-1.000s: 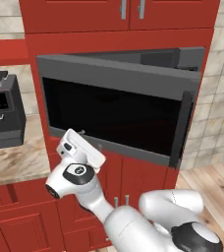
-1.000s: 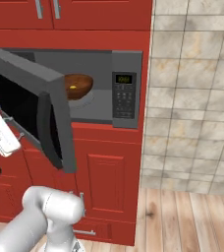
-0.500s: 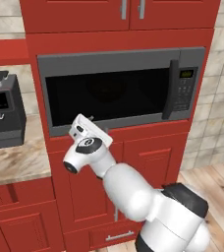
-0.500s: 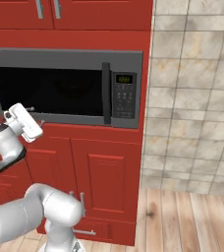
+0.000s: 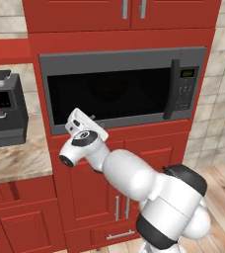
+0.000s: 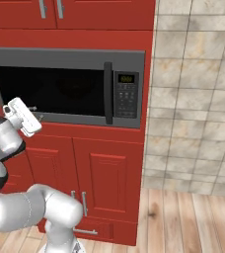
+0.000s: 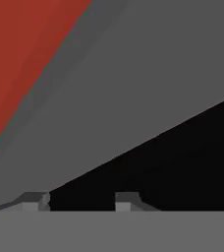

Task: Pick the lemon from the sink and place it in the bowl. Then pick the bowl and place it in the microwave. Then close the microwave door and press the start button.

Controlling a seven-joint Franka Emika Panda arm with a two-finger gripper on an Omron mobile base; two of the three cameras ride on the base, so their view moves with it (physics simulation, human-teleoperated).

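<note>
Door now shut: grey-framed microwave door (image 5: 109, 94), dark glass, pincer (image 7: 79, 199) close

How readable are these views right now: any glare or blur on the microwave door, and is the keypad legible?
Left base view: evenly lit, no glare; the microwave door has a near-black window, the inside unreadable. Right base view: sharp; keypad buttons too small to read. Hand view: flat grey and black, very close, the fingers barely visible.

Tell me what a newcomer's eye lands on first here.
The wide grey microwave set into red cabinets, its dark-glass microwave door shut. Then the white arm, its pincer raised against the door's lower left corner. A black appliance sits on the counter to the left.
</note>
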